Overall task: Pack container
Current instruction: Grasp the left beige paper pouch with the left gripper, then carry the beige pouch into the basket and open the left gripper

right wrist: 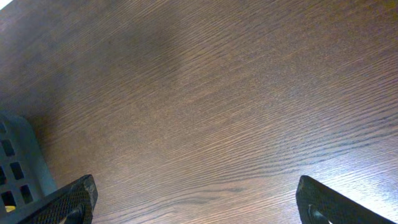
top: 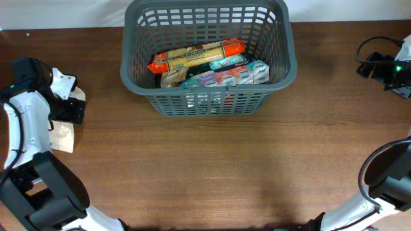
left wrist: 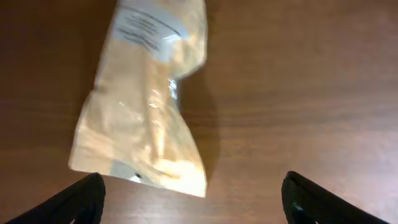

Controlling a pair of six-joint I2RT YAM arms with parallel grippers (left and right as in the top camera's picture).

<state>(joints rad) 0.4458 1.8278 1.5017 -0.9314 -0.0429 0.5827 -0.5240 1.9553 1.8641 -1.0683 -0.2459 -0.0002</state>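
Left claw [left wrist: 191, 190] gapes empty over a limp pouch [left wrist: 140, 106] on the tabletop [left wrist: 298, 93]; slick film may slip a shallow pinch.

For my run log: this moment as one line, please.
left gripper: open, by tan pouch | right gripper: open, empty | container: holds packets

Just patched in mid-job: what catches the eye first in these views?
The big grey container at the top centre of the table dominates the overhead view, with an orange packet and colourful packs inside it. Far left, a pale pouch lies flat on the table outside it, just ahead of the open left pincer.
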